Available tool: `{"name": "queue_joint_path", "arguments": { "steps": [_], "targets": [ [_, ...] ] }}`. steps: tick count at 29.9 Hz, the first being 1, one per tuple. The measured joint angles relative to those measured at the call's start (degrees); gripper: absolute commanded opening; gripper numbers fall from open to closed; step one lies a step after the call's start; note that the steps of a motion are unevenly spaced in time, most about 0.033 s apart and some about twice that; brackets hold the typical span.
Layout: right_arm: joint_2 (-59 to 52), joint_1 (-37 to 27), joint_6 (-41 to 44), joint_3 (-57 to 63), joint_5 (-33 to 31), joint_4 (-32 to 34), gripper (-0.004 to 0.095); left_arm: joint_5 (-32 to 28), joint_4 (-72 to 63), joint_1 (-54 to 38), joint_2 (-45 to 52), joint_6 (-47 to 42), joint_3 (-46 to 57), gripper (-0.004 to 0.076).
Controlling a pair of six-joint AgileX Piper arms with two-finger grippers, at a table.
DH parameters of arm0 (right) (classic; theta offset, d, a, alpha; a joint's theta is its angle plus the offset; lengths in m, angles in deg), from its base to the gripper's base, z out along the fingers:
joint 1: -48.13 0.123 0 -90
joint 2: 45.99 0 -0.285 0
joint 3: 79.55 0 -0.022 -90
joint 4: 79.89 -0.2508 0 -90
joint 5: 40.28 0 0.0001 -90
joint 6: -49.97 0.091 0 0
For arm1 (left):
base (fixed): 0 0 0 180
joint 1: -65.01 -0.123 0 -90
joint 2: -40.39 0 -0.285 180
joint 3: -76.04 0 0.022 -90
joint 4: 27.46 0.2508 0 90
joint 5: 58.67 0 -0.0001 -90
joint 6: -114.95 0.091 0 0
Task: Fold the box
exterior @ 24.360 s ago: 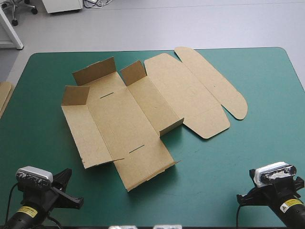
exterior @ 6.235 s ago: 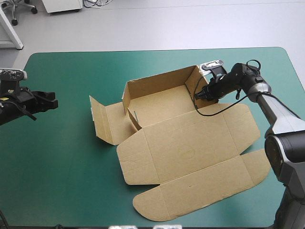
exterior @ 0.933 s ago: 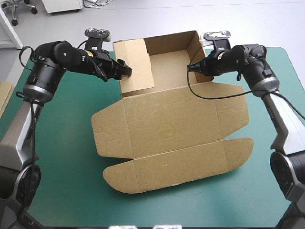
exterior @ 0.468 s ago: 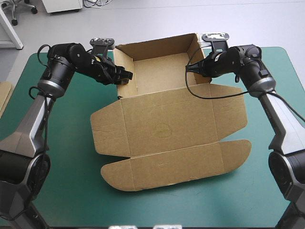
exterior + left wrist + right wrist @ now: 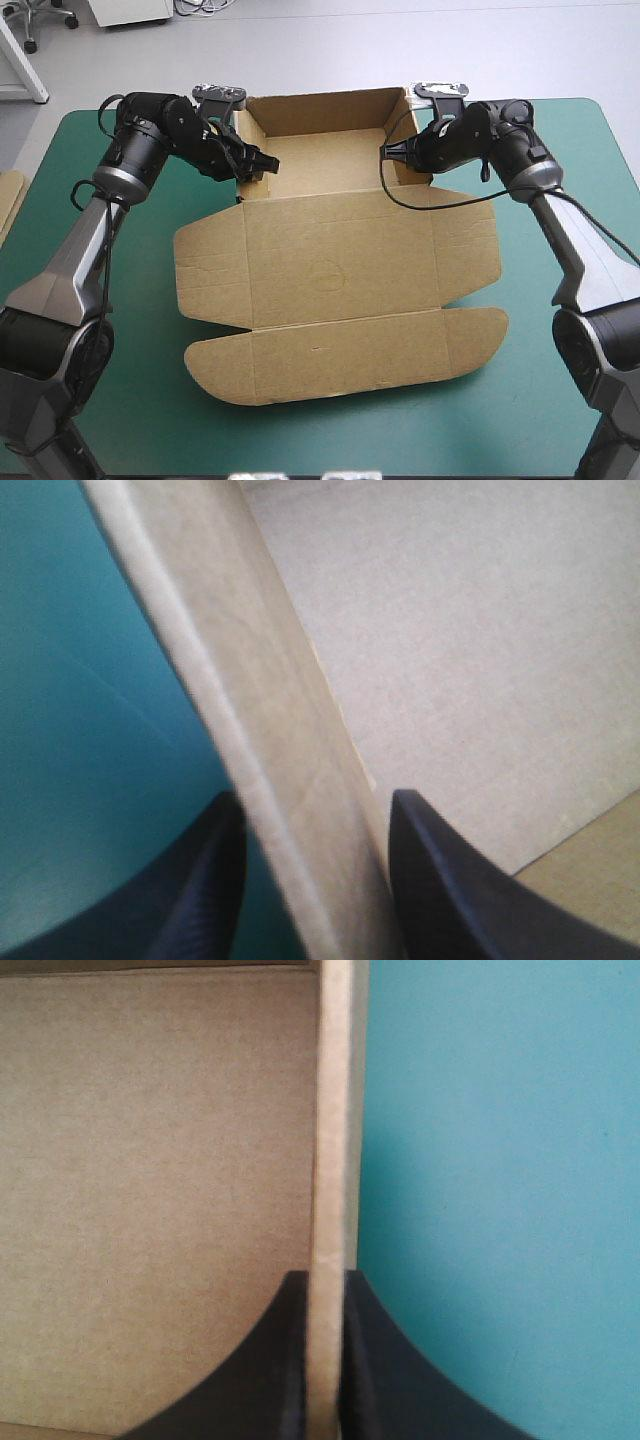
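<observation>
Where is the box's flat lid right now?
High view: the lid lies flat on the teal-green cover, just nearer than the open tray, whose right wall the right gripper pinches, while the left gripper is open around the left wall.

We take this for a robotics lab: two robot arms [image 5: 560, 235] reach to a box [image 5: 330, 270] on a teal-green table [image 5: 100, 400], and beyond it a bare grey floor [image 5: 320, 50] carries a white cabinet [image 5: 130, 12], loose cables [image 5: 200, 6] and a chair's castors [image 5: 32, 44].
</observation>
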Motion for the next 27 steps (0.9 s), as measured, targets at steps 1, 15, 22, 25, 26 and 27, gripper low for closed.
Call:
{"name": "queue_joint_path", "arguments": {
  "steps": [1,15,22,25,26,27],
  "targets": [
    [0.3,0.3,0.3,0.0,-0.1,0.2,0.0003,0.5,0.7,0.0,-0.5,-0.3,-0.4,0.0192],
    [1.5,3.0,5.2,0.0,-1.8,5.7,0.0003,1.1,7.3,1.3,-7.6,-4.1,-2.8,-0.0010],
    [2.9,2.9,5.2,0.0,-2.3,7.1,0.0003,-0.9,12.8,4.6,-8.6,-4.4,-3.0,-0.0010],
    [3.9,2.9,5.2,0.0,-2.0,7.0,0.0002,-1.3,14.3,4.9,-8.6,-5.0,-3.0,-0.0010],
    [4.3,2.9,5.2,-0.1,-1.9,6.6,0.0002,-1.3,14.8,4.9,-8.7,-5.0,-3.0,-0.0010],
    [4.8,2.9,5.2,-0.3,-1.7,6.4,0.0002,-1.3,15.3,4.9,-8.8,-5.0,-3.0,-0.0010]
  ]
}}
